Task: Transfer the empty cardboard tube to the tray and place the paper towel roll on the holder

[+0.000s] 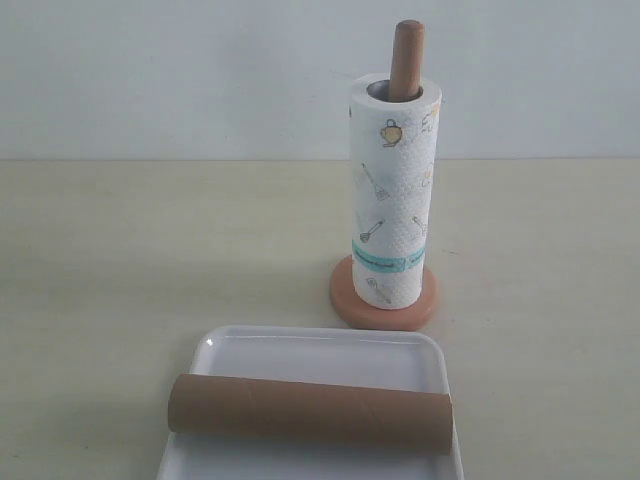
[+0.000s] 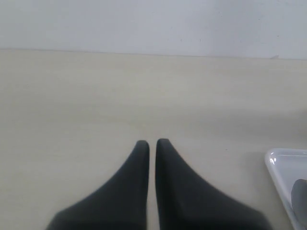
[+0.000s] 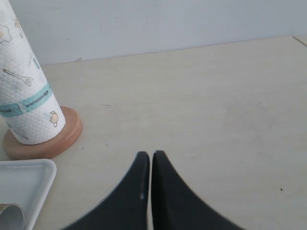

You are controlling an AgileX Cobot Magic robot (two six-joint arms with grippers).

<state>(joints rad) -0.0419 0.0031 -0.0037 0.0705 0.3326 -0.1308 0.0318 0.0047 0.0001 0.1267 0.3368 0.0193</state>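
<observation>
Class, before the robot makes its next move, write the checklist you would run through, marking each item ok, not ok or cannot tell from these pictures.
1. Empty cardboard tube lies on the tray: ok.
2. Tube ends inside the tray's rim: cannot tell; they reach about to the rim and the near edge is cut off.
3. Paper towel roll stands upright on the holder, post through its core: ok.
4. Left gripper shut, holding nothing: ok.
5. Right gripper shut, holding nothing, apart from the roll: ok.
</observation>
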